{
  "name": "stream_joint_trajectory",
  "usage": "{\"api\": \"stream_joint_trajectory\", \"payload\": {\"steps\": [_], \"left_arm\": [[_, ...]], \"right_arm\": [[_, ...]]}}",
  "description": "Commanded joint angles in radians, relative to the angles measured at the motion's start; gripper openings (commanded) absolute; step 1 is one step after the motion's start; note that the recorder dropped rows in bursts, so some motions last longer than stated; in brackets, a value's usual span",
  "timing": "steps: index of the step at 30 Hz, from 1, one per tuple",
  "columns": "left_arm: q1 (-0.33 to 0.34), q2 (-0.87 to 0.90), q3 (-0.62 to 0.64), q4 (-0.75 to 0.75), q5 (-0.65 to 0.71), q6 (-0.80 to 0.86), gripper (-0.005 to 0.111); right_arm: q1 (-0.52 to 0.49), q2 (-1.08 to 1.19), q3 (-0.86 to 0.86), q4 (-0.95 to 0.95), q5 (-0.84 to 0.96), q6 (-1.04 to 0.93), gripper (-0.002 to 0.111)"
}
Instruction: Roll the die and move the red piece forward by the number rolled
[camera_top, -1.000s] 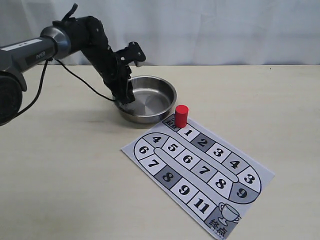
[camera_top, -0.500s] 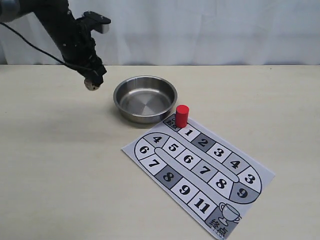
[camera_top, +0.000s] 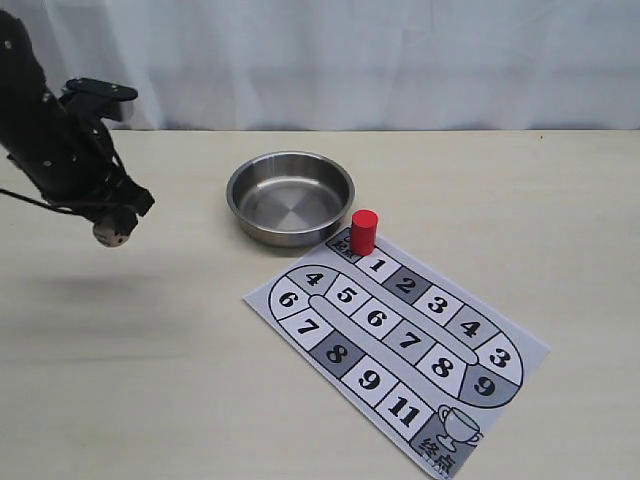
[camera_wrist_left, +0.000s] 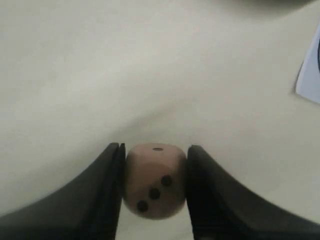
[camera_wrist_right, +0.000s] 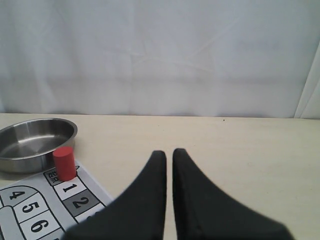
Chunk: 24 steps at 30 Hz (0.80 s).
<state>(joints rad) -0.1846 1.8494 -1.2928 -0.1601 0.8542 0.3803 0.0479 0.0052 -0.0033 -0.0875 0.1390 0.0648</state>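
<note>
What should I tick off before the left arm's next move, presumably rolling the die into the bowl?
1. left hand grips die: ok, pinched from both sides.
2. die above steel bowl: not ok, it hangs over bare table, left of the bowl in the exterior view.
3. bowl empty: ok.
4. red piece upright on the start square of the board: ok.
5. right hand empty: ok, shut on nothing.

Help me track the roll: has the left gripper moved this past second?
Yes. The black left gripper, shut on the small cream die, has lifted out of the round steel bowl and gone well to its left.
</note>
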Motion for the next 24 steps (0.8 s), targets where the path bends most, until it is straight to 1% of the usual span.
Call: {"api": "stream_joint_trajectory", "payload": {"steps": [1,4,7,9,12,13,15,16,19,22,24], "left_arm": [[-0.001,-0.032,0.101,0.025,-0.109,-0.018,0.000],[-0.008,-0.017,0.128,-0.044,-0.194,-0.014,0.000],[-0.028,0.003,0.128,-0.092,-0.238,-0.009,0.000],[-0.047,0.008,0.128,-0.153,-0.268,0.010,0.004],[-0.079,0.019,0.128,-0.376,-0.299,0.181,0.017],[-0.092,0.024,0.128,-0.487,-0.299,0.260,0.025],[-0.105,0.030,0.128,-0.580,-0.320,0.340,0.037],[-0.113,0.029,0.128,-0.585,-0.338,0.367,0.043],[-0.112,0.029,0.128,-0.602,-0.337,0.369,0.061],[-0.112,0.029,0.128,-0.615,-0.354,0.369,0.073],[-0.112,0.029,0.128,-0.606,-0.358,0.370,0.075]], "right_arm": [[-0.003,-0.005,0.003,0.001,-0.003,0.000,0.004],[-0.003,-0.005,0.003,0.001,-0.003,0.000,0.004],[-0.003,-0.005,0.003,0.001,-0.003,0.000,0.004],[-0.003,-0.005,0.003,0.001,-0.003,0.000,0.004],[-0.003,-0.005,0.003,0.001,-0.003,0.000,0.004],[-0.003,-0.005,0.003,0.001,-0.003,0.000,0.004],[-0.003,-0.005,0.003,0.001,-0.003,0.000,0.004],[-0.003,-0.005,0.003,0.001,-0.003,0.000,0.004],[-0.003,-0.005,0.003,0.001,-0.003,0.000,0.004],[-0.003,-0.005,0.003,0.001,-0.003,0.000,0.004],[-0.003,-0.005,0.003,0.001,-0.003,0.000,0.004]]}}
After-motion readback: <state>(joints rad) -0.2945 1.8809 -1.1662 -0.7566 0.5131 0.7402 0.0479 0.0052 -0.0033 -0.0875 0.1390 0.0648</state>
